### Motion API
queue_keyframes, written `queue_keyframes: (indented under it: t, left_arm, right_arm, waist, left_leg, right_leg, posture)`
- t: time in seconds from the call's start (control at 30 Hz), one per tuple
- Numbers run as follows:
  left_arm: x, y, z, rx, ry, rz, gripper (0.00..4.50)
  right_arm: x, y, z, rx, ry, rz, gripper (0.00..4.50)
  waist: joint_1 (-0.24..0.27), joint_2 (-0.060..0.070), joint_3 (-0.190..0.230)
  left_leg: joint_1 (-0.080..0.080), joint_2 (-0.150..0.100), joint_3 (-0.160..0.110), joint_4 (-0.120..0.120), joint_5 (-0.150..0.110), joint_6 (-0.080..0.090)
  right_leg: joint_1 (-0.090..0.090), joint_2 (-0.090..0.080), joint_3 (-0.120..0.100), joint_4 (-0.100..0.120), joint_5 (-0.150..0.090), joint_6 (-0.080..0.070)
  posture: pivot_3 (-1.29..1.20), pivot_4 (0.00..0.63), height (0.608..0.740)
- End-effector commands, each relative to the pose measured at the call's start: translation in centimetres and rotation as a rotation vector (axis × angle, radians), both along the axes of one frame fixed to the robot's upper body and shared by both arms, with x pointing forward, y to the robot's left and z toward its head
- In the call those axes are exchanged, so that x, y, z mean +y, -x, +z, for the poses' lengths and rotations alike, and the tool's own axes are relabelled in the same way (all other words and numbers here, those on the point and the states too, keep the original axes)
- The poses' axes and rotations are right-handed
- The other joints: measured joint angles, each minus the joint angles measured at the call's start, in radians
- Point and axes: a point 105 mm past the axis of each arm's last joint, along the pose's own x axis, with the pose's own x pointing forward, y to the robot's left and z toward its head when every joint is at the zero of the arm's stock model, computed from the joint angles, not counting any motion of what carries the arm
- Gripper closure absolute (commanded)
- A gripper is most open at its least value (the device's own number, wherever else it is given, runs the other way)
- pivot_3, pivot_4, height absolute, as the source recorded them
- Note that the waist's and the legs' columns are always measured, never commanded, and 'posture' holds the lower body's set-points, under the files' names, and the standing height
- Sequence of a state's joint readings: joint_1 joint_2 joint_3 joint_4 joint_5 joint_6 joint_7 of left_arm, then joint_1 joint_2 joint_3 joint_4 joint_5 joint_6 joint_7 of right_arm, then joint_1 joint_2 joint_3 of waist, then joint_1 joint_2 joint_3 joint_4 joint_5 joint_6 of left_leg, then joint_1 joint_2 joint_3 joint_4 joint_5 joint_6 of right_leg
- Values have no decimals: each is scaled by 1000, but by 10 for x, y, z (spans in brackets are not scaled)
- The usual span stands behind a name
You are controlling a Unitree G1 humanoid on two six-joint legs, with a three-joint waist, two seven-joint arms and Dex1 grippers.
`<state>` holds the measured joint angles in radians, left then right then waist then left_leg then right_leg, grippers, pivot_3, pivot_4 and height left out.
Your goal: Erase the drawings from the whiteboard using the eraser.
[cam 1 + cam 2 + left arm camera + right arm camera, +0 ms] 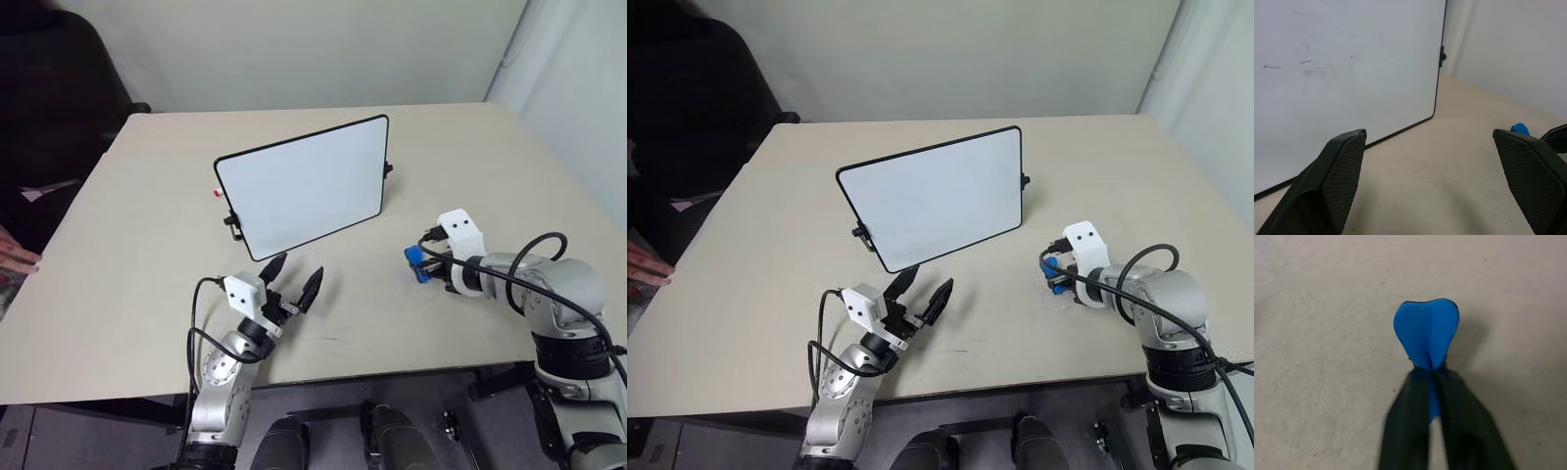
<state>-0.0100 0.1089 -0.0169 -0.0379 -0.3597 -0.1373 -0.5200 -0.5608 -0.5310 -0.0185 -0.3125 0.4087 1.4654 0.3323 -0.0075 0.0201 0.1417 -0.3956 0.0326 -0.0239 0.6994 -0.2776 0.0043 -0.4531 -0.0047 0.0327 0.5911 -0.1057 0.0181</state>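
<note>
beige tabletop against a pale wall, white board propped up mid-table, eraser pinched low off to its right.

i see the rectangular white whiteboard with its thin black frame [304,186] standing tilted on its side clips so its face looks toward me, and i can make out only faint grey-blue marks [1305,68] on it in the left wrist view, so i judge the drawings are mostly gone. my right gripper [1432,382] is clamped on the small bright blue eraser block [1426,335], squeezed so the soft block bulges past the fingertips, just over the beige table [147,294] and well apart from the board. my left gripper [292,279] hovers near the board's lower edge, fingers spread and holding nothing, ready to steady the frame, i think.
</note>
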Motion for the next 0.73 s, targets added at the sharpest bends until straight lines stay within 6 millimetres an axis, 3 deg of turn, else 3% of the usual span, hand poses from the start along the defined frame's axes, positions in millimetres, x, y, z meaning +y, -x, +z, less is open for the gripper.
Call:
queue_keyframes:
  t: [0.03,0.1,0.27,0.4,0.53,0.73]
  left_arm:
    - [-1,0,9,-44,-2,-2,0]
    - [-1,0,9,-44,-2,1,0]
    - [-1,0,9,-44,1,1,0]
    - [-3,1,9,-45,2,-6,0]
    - [-4,2,8,-43,3,-13,0]
    - [-2,2,6,-19,16,-27,0]
  right_arm:
    - [-2,-1,3,-52,13,10,2686]
    - [2,-2,17,-125,-28,33,2012]
    - [8,-11,56,-306,-223,23,2012]
    - [21,-6,78,-442,-349,70,2012]
    - [39,10,83,-484,-453,169,2012]
    - [42,11,72,-465,-447,153,2012]
  waist:
    - [1,0,0]
    - [2,0,0]
    - [2,0,0]
    - [1,0,0]
    - [1,0,0]
    - [2,0,0]
  left_leg:
    - [0,0,0,0,-1,1]
    - [-1,0,0,0,-2,2]
    - [-3,-1,1,0,-3,3]
    - [-4,-1,1,0,-4,4]
    - [-4,-1,1,0,-4,4]
    - [-4,-1,1,1,-4,5]
  right_leg:
    - [0,0,0,-1,0,0]
    - [1,-1,0,-2,-1,1]
    - [-3,-1,0,-2,-2,3]
    - [-4,0,0,-2,-2,3]
    - [-3,0,0,-2,-3,3]
    - [-3,-1,1,-2,-3,3]
  posture:
    - [0,150,740]
    - [0,150,740]
    - [0,150,740]
    - [0,150,740]
    - [0,150,740]
    - [0,150,740]
